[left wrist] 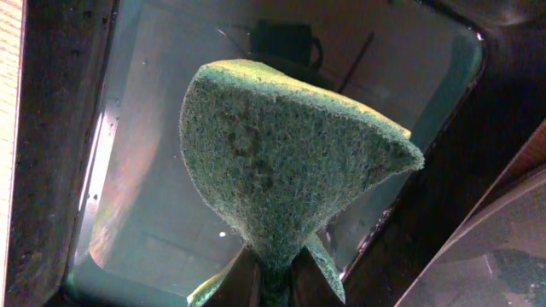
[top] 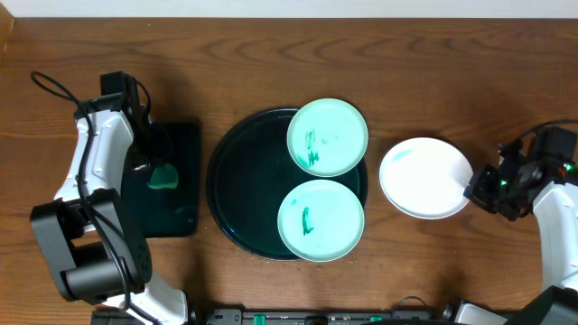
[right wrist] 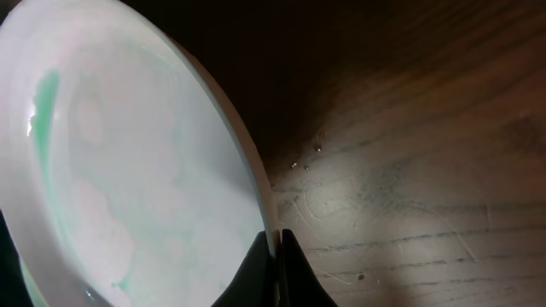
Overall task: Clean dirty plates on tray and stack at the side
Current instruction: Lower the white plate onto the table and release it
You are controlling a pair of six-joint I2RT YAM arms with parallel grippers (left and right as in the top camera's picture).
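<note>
Pinching plate (right wrist: 128, 170), right hand (right wrist: 276, 247) (left hand (left wrist: 273, 277): sponge (left wrist: 281, 162))

"What is the left arm (top: 95, 153) doing?"

"It is rising from its base at the near edge and bending over at the far side. Its black left gripper (top: 155, 161) is pointing down and pinching a green scouring sponge (left wrist: 281, 162) between closed fingers."

"And the right arm (top: 557, 212)?"

"It is reaching inward, low. The right gripper (top: 477, 185) is clamping the rim of the small white round plate (top: 424, 176), jaws nearly together."

Grained brown wooden table (top: 271, 54); pale strip (top: 289, 7) beyond it.
</note>
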